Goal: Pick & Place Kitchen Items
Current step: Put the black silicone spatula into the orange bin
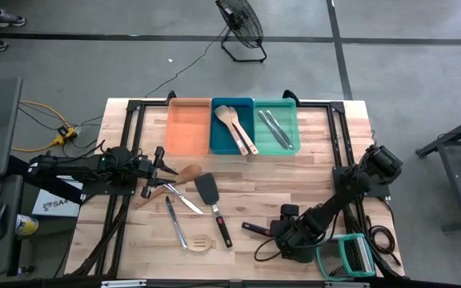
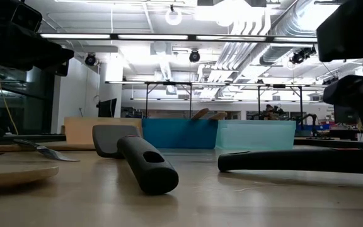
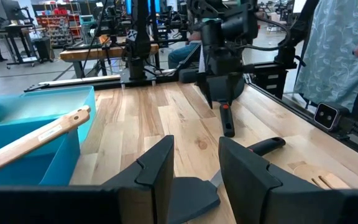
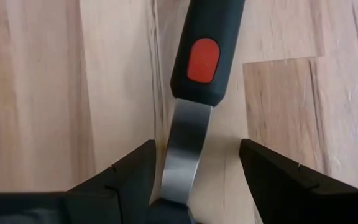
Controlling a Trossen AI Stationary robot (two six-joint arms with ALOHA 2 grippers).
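Right end effector [image 4: 194,180] spread open, low over black-and-red-handled utensil [image 4: 194,74] lying on tabletop [image 1: 262,180] (metal shank between fingers, untouched); left end effector [image 1: 165,166] likewise open above wooden spoon [image 1: 184,173].

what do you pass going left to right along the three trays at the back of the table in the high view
orange tray, empty → blue tray holding two wooden utensils → teal tray holding silver cutlery
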